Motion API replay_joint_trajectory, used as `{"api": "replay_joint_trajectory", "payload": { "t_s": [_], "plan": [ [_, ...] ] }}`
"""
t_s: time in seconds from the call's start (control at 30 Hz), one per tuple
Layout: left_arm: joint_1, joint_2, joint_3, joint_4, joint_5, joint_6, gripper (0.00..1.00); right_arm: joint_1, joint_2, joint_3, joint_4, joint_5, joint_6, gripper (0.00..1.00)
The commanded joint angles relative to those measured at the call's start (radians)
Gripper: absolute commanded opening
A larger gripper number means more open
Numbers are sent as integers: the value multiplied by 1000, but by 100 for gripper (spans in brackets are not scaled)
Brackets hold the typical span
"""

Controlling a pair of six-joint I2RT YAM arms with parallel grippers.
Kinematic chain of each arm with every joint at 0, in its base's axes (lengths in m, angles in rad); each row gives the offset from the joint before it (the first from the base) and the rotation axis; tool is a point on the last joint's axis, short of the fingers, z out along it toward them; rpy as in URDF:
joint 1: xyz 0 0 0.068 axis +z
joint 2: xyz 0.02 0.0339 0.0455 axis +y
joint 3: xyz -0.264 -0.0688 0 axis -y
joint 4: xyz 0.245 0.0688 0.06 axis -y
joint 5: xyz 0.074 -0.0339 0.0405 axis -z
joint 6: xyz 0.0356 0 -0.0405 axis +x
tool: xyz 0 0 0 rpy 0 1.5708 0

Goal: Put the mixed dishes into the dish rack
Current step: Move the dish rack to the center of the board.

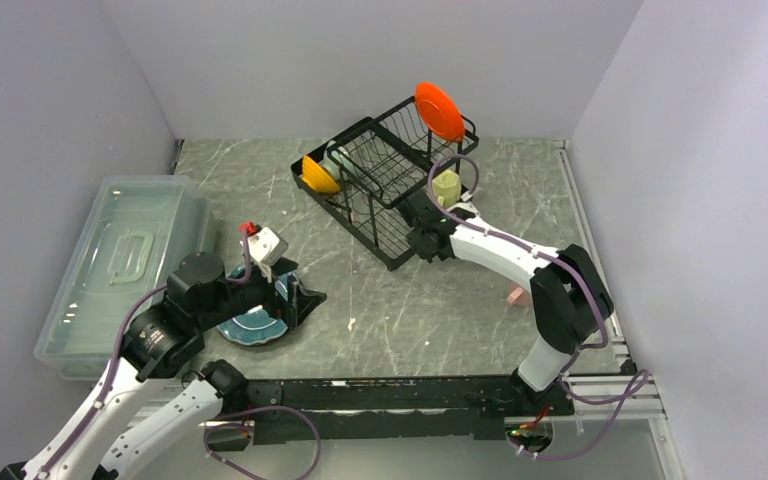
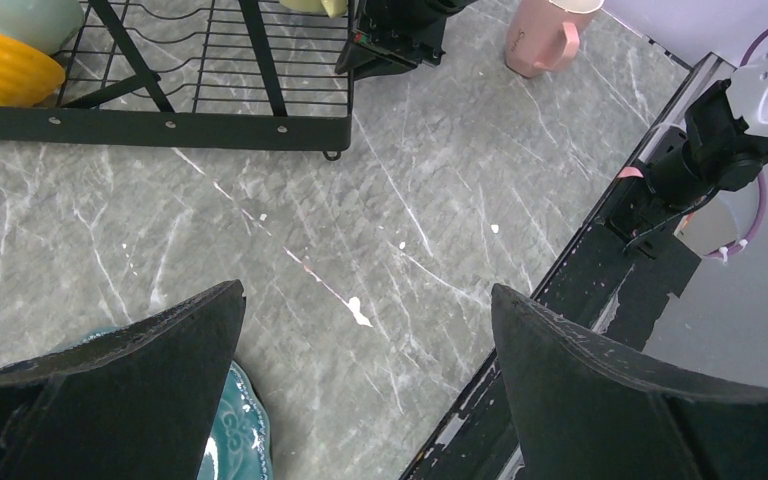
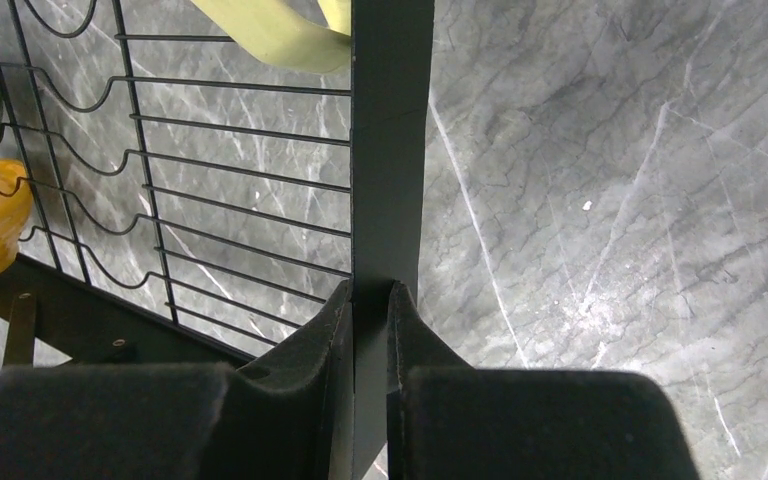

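The black wire dish rack (image 1: 380, 190) stands at the back centre. It holds a small orange-red plate (image 1: 439, 110) on its raised tier, an orange-yellow bowl (image 1: 318, 175), a pale green bowl (image 1: 338, 163) and a pale yellow mug (image 1: 447, 186). My right gripper (image 3: 371, 290) is shut on the rack's flat near edge bar (image 3: 390, 150). Teal plates (image 1: 255, 325) lie on the table at the left. My left gripper (image 2: 368, 300) hovers open at their right edge, holding nothing. A pink mug (image 2: 540, 35) lies on the table to the right.
A clear plastic lidded bin (image 1: 125, 265) sits against the left wall. The black rail (image 1: 390, 395) carrying the arm bases runs along the near edge. Grey walls close in the table on three sides.
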Motion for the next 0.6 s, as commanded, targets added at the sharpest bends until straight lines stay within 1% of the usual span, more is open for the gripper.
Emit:
{"api": "replay_joint_trajectory", "payload": {
  "t_s": [0.0, 0.07, 0.33, 0.53, 0.57],
  "plan": [
    [-4, -9, 7, 17, -7, 2, 99, -9, -78, -7, -24, 118, -48, 1],
    [-5, -9, 7, 19, -9, 2, 99, -7, -73, -12, -7, 105, -52, 0],
    [-6, -7, 5, 19, -10, 2, 99, 30, -36, -44, 57, 66, -43, 0],
    [-7, -5, 5, 19, -6, 2, 99, 76, 3, -23, 28, 75, -18, 0],
    [-7, -6, 5, 19, -7, 2, 99, 82, 10, -18, 20, 78, -14, 2]
  ]
}}
